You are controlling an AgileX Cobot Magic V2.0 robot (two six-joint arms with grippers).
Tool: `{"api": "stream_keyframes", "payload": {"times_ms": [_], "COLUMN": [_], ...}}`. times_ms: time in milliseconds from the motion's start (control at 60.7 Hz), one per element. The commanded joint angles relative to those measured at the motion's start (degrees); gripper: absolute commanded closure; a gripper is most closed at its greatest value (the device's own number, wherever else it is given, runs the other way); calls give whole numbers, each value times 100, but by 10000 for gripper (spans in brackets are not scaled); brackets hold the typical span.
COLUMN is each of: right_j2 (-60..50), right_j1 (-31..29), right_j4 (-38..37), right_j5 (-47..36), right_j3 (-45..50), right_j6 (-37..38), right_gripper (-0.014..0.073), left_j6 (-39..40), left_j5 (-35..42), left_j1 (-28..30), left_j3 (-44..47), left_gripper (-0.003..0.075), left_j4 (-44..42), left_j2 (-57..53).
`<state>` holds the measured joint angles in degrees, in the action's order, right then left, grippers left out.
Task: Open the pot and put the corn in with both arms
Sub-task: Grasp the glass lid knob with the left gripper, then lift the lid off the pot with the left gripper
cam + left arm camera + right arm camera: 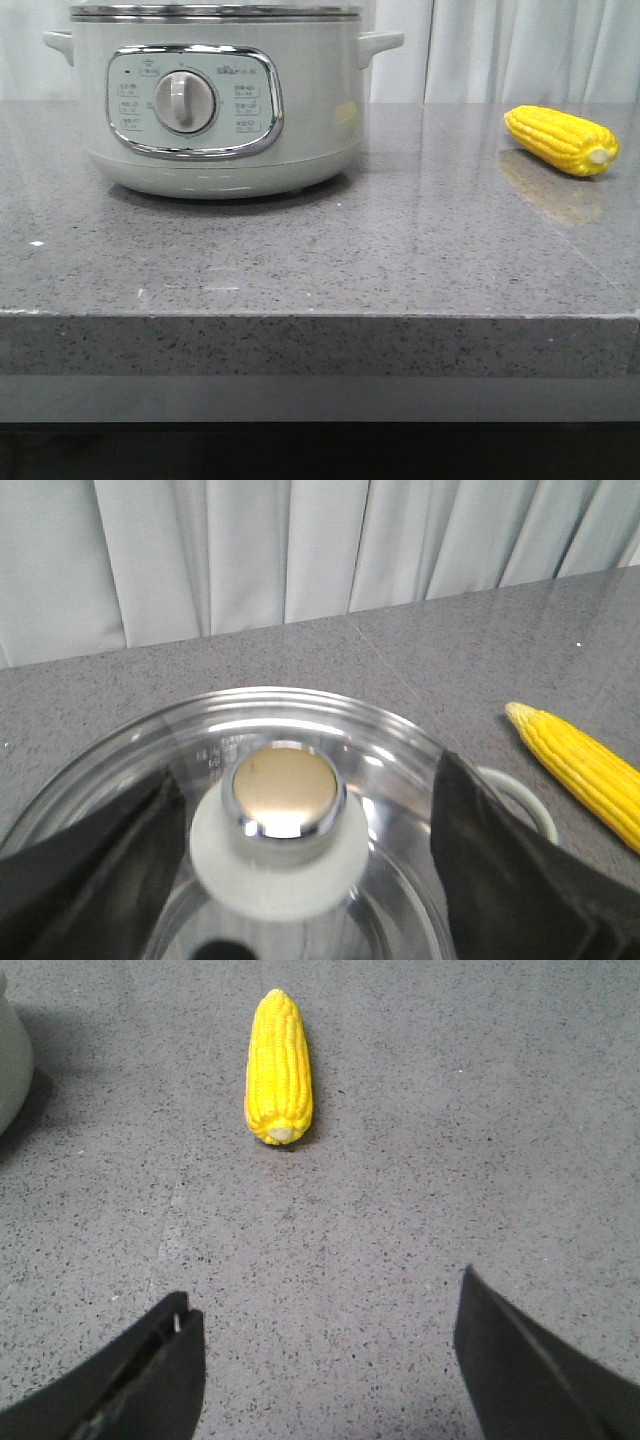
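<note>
Large round pale mint-green electric pot, chrome-framed control panel with silver dial facing forward, standing on the left half of a speckled grey stone bench, clear glass steel-rimmed lid still in place. Bright yellow corn cob lying on its side well to the right of the pot, apart from it, pale stub end turned toward the bench's front right. White pleated curtain behind.

From the left wrist: left hand spread wide directly above the lid, dark fingers flanking the round white knob with chrome cap without visibly closing on it; whether touching the glass, impossible to tell. One pale side handle of the pot showing past the lid's rim, corn beyond it on the bench.

From the right wrist: right hand also wide open and holding nothing, poised over bare bench, corn lying ahead of the fingertips with stub end toward the camera, edge of the pot just in view to one side.

Neither arm visible in the front view.
</note>
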<state>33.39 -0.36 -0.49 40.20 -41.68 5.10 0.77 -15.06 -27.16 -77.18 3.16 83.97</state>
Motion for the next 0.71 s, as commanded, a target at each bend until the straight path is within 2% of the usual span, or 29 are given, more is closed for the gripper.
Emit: {"api": "stream_keyframes", "payload": {"times_ms": [0, 181, 543, 692], "right_j2": [50, 50, 50, 50], "right_j1": [-44, -44, -44, -44], "right_j4": [-12, -12, -12, -12], "right_j5": [-379, -379, -379, -379], "right_j3": [-186, -186, -186, -186], "right_j6": [-50, -50, -50, -50], "right_gripper": [53, 53, 53, 53], "left_j6": [-18, 19, 19, 19], "left_j5": [575, 575, 564, 564], "left_j1": [-17, 21, 21, 21], "left_j3": [-479, -867, -893, -893], "left_gripper": [208, 208, 212, 325], "left_j4": [35, 48, 48, 60], "left_j2": [148, 658, 982, 979]}}
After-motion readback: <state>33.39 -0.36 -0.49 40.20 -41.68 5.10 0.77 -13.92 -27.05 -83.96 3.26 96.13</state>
